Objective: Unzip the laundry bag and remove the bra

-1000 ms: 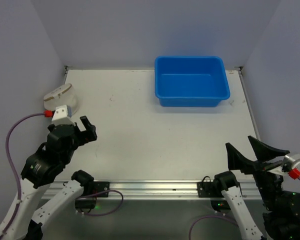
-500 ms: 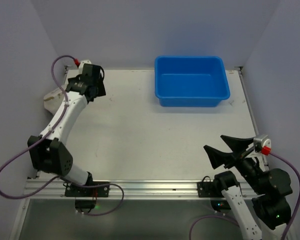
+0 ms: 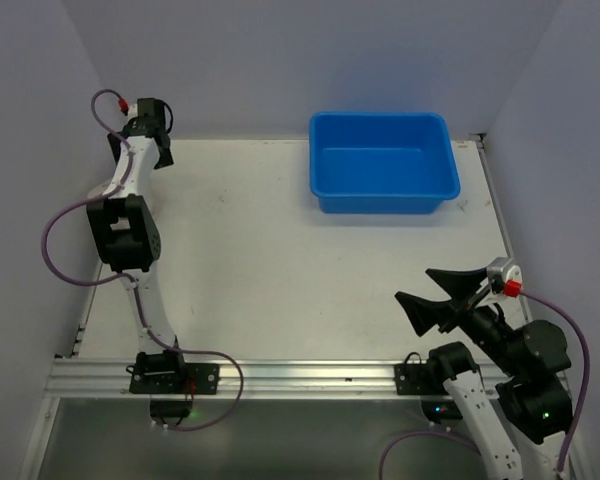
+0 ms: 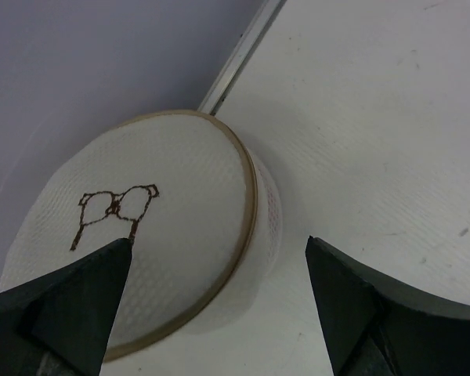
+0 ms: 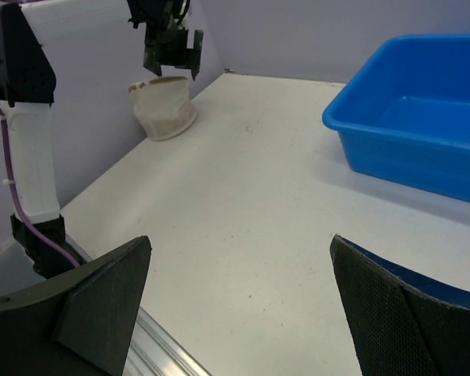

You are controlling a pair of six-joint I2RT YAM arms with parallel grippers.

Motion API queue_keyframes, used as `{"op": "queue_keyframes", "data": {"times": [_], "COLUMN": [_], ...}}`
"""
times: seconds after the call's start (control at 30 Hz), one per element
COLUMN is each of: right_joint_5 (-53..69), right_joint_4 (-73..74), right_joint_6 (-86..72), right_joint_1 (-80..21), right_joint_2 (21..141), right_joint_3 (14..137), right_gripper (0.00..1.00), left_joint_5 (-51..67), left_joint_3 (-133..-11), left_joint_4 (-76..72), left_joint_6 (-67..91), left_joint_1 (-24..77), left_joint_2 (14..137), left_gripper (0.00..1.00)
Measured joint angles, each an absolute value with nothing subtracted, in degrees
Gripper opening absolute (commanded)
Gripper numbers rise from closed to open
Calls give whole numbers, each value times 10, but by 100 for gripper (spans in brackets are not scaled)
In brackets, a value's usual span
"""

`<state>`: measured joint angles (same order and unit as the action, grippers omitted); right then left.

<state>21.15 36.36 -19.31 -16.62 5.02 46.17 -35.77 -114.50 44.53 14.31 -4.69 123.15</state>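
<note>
White mesh laundry bag (image 4: 180,211) just under left gripper (image 4: 219,241), jaws spread wide, right gripper (image 5: 240,239) also spread

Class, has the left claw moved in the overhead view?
Yes. The left claw moved from mid-left to the far-left corner, now level with the blue tub.

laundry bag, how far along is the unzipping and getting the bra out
Nothing looks done yet: the laundry bag sits shut, its zipper band unbroken where it shows. In hand: the left gripper hangs open just over the bag, gripping nothing. The right gripper is open and far from it. Left to do: unzip and take out the bra, which is not visible.
</note>
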Motion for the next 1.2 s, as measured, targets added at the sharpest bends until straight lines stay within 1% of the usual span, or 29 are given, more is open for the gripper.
{"op": "queue_keyframes", "data": {"times": [0.03, 0.1, 0.13, 0.17, 0.2, 0.23, 0.27, 0.3, 0.47, 0.53, 0.6, 0.67, 0.83, 0.9, 1.0, 1.03, 1.07, 1.1, 1.13, 1.17, 1.2], "right_joint_5": [215, 222, 225, 227, 230, 233, 235, 236, 236, 236, 238, 244, 268, 282, 293, 296, 298, 298, 299, 299, 299], "right_joint_4": [363, 363, 362, 363, 363, 363, 362, 362, 359, 356, 353, 349, 321, 316, 312, 310, 308, 307, 305, 304, 304], "right_joint_6": [-192, -190, -190, -190, -190, -190, -189, -189, -188, -189, -191, -195, -215, -219, -222, -223, -224, -226, -228, -230, -231], "right_joint_1": [-166, -166, -166, -166, -166, -166, -166, -166, -166, -166, -166, -166, -166, -166, -166, -166, -166, -166, -166, -166, -166], "right_joint_2": [55, 62, 64, 67, 69, 71, 72, 73, 73, 73, 73, 73, 83, 98, 118, 120, 120, 119, 117, 115, 112], "right_joint_3": [460, 452, 448, 444, 441, 439, 439, 439, 439, 439, 439, 439, 426, 424, 417, 412, 406, 399, 393, 385, 379], "right_gripper": [99, 99, 99, 99, 99, 99, 99, 99, 99, 99, 99, 99, 99, 99, 99, 99, 99, 99, 99, 99, 99], "left_joint_5": [-356, -352, -349, -346, -343, -337, -329, -320, -272, -267, -262, -260, -255, -263, -282, -289, -295, -300, -303, -304, -302], "left_joint_3": [-1153, -1158, -1158, -1157, -1156, -1154, -1150, -1141, -1054, -1011, -952, -891, -787, -754, -716, -707, -700, -696, -695, -695, -695], "left_joint_4": [446, 446, 447, 448, 448, 447, 446, 443, 426, 424, 418, 401, 366, 355, 351, 352, 354, 354, 357, 357, 358], "left_joint_6": [142, 142, 141, 141, 142, 145, 146, 148, 150, 154, 156, 161, 209, 236, 277, 290, 303, 312, 326, 330, 337], "left_joint_1": [-54, -63, -66, -68, -70, -71, -71, -71, -59, -40, 1, 71, 294, 357, 436, 465, 493, 518, 547, 565, 584], "left_joint_2": [1247, 1266, 1273, 1280, 1285, 1288, 1290, 1290, 1258, 1223, 1162, 1083, 903, 864, 853, 858, 867, 878, 889, 896, 902], "left_gripper": [95, 86, 80, 72, 50, 39, 12, 0, 0, 0, 0, 0, 0, 0, 0, 2, 14, 21, 38, 52, 69]}}
